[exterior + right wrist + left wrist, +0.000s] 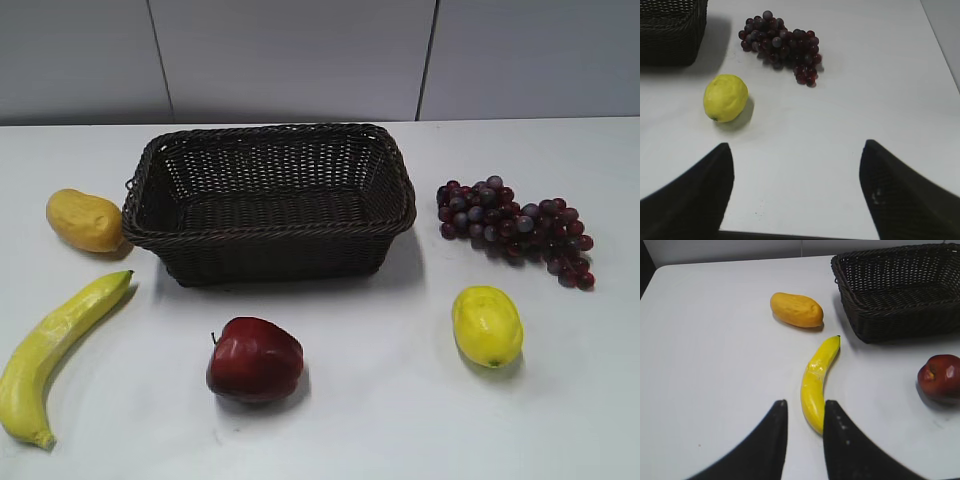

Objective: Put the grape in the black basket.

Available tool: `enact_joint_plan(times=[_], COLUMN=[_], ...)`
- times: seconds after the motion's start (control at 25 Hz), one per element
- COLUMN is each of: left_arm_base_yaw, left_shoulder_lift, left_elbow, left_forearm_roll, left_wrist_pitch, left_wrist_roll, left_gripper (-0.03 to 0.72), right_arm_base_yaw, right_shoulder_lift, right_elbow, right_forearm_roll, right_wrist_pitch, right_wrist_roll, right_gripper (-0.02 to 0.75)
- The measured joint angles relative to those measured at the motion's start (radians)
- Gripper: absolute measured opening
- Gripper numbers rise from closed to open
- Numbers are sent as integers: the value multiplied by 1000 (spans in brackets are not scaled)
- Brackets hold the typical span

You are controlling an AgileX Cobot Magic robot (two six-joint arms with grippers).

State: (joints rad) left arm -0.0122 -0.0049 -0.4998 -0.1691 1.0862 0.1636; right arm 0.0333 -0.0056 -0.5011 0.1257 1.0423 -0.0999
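My right fingers (796, 192) stand wide apart over bare white tabletop (865, 115), holding nothing. Ahead of them and a little to the left lies a lemon (725, 98), and beyond it the grape (781, 46), a dark red-purple bunch lying on the tabletop, its thin end trailing toward me. It is outside the black basket (671, 30), whose corner shows at the upper left of my right wrist view, apart from the bunch.

My left fingers (803, 440) sit close together with only a narrow gap. The near end of a banana (818, 381) shows in that gap; whether the fingers touch it I cannot tell from this angle. Past the banana lies a yellow-orange fruit, perhaps a mango (796, 309), and to the right a red apple (940, 377) in front of the basket.

From the exterior view the basket stands mid-tabletop, the grape to its right, the lemon nearer the camera than the bunch.
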Motion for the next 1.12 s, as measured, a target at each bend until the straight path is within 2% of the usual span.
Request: enact_joint_plan(times=[0.12,0.28,0.52,0.68,0.88,1.12], left_arm_base_yaw=[0,0,0,0,0,0], left_shoulder_lift=[0,0,0,0,0,0], left_elbow=[0,0,0,0,0,0], left_forearm_roll=[0,0,0,0,0,-1], left_wrist_pitch=[0,0,0,0,0,0], left_wrist_roll=[1,0,0,0,0,1], left_gripper=[228,228,228,228,228,228], right_arm_base_yaw=[0,0,0,0,0,29], right_shoulder_lift=[48,193,509,746,1059,1418], right_elbow=[-16,-16,45,50,-44,-311], right_forearm_roll=[2,1,5,44,60,60], right_wrist_pitch=[-82,-278,-640,-821,-840,-665], right_wrist_roll=[0,0,0,0,-1,-71], right_gripper=[595,594,593,593,593,611])
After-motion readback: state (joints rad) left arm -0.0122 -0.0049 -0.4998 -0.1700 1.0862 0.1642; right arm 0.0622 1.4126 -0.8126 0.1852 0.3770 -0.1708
